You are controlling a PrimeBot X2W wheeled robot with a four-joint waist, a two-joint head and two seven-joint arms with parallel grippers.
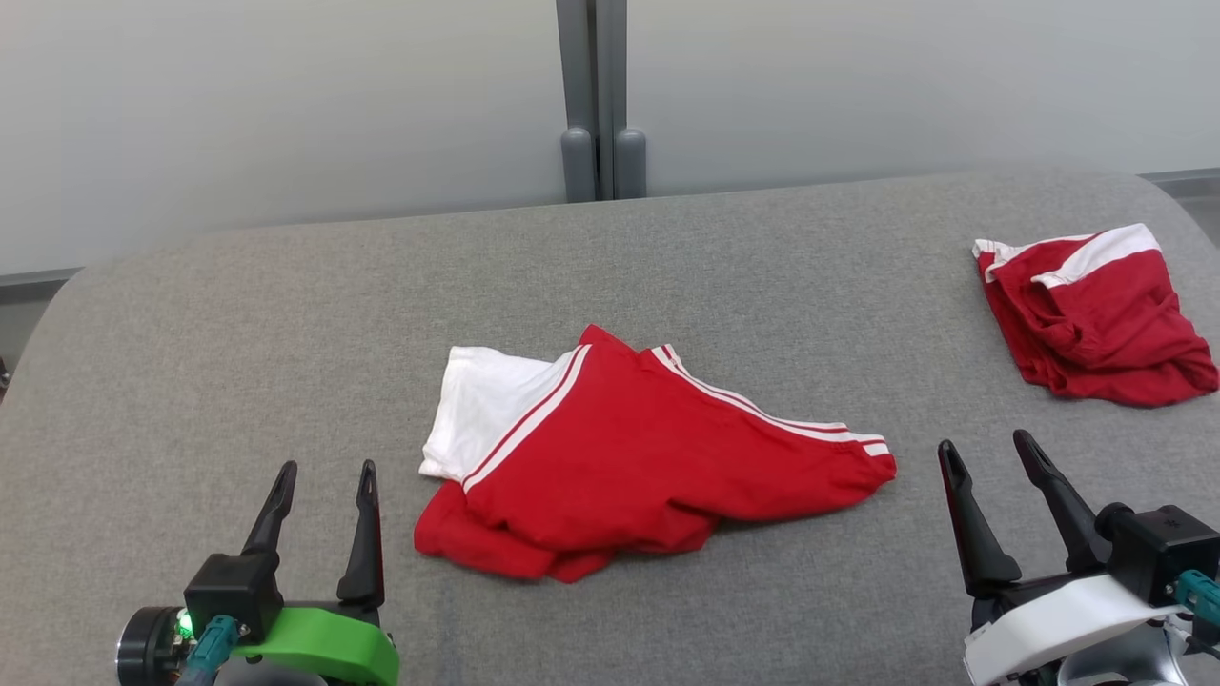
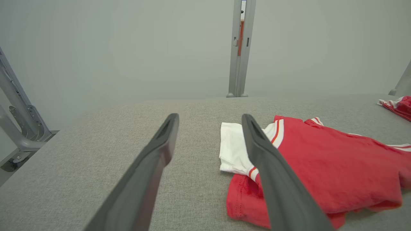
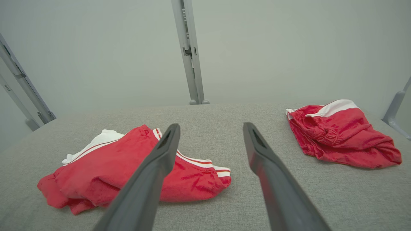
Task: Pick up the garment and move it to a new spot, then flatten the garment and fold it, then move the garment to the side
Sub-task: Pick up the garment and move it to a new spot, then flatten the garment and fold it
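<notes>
A red garment (image 1: 648, 457) with white stripes and a white panel lies crumpled in the middle of the grey table (image 1: 286, 314); it also shows in the left wrist view (image 2: 324, 166) and the right wrist view (image 3: 106, 166). My left gripper (image 1: 322, 474) stands open at the lower left, apart from the garment's left edge, nothing between its fingers. At the lower right my right gripper (image 1: 986, 448) is open too, just beyond the garment's striped right tip. In the wrist views both sets of fingers (image 2: 154, 160) (image 3: 273, 173) hover over bare fabric surface.
A second red and white garment (image 1: 1096, 314) lies bunched at the table's far right, also in the right wrist view (image 3: 340, 134). A grey post (image 1: 600, 105) stands behind the table's back edge against a pale wall. Metal frame legs (image 2: 16, 109) show at the left.
</notes>
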